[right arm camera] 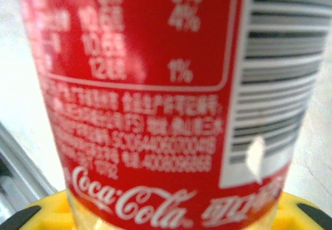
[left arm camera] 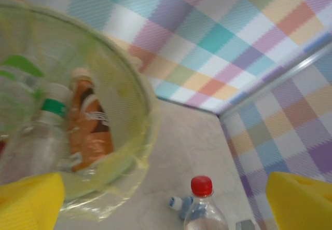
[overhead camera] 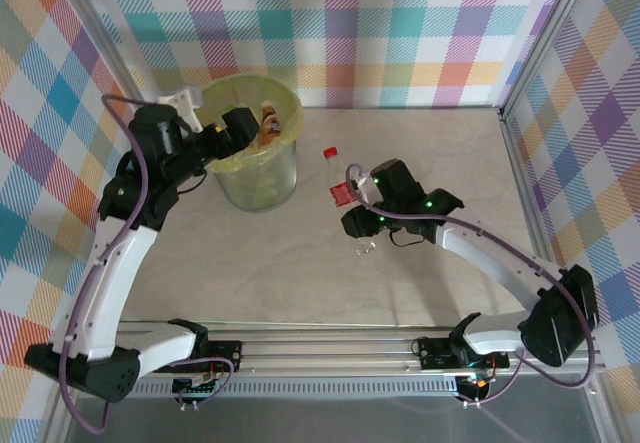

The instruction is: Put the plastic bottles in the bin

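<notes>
my right fingers (right arm camera: 49, 209) pinch the plastic bottle (overhead camera: 341, 193) upright near the bin (overhead camera: 265, 178), long axis vertical, red cap (overhead camera: 329, 151) on top; clear smooth cylinder, glossy red label (right arm camera: 140, 84). my left fingers (left arm camera: 301, 201) hang spread over the round translucent bin's crinkly yellow-green liner (overhead camera: 287, 105).

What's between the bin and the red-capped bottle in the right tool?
Bare table in the top view; the left wrist view shows a small blue-capped thing beside the red-capped bottle.

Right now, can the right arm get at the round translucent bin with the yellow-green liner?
Probably yes: bare table lies between, though the open left end effector hangs over the mouth of the bin and may crowd it.
</notes>
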{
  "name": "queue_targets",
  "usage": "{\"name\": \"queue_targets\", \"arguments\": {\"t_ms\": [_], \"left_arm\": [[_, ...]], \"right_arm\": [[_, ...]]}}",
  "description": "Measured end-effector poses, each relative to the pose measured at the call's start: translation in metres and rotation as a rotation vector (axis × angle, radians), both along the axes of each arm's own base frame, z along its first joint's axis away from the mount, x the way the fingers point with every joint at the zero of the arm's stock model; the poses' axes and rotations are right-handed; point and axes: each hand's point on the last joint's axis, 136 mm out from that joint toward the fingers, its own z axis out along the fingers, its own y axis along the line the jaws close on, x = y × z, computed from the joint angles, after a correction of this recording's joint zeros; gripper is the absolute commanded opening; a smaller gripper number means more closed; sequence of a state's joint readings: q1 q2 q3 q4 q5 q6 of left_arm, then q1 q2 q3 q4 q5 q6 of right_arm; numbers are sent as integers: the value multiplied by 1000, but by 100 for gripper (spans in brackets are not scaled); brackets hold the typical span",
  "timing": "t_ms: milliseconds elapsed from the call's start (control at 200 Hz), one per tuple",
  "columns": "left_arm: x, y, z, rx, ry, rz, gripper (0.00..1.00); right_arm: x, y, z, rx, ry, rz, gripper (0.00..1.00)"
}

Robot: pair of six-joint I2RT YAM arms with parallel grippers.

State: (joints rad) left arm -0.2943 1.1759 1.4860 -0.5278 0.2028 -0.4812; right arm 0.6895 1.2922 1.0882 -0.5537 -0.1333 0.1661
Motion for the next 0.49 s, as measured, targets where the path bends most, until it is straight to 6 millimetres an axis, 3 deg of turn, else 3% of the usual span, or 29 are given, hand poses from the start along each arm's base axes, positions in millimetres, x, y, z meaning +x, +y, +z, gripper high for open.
{"name": "queue_targets", "arguments": {"t_ms": [125, 265, 495], "left_arm": [[12, -29, -17, -31, 73, -129, 88], [13, -64, -39, -43, 151, -256, 86], [3, -105, -31, -14, 135, -390, 75]], "right_arm": [[-4, 12, 25, 91, -51, 42, 38], [-8, 23, 35, 141, -71, 82, 38], [-18, 34, 38, 156, -70, 124, 38]]}}
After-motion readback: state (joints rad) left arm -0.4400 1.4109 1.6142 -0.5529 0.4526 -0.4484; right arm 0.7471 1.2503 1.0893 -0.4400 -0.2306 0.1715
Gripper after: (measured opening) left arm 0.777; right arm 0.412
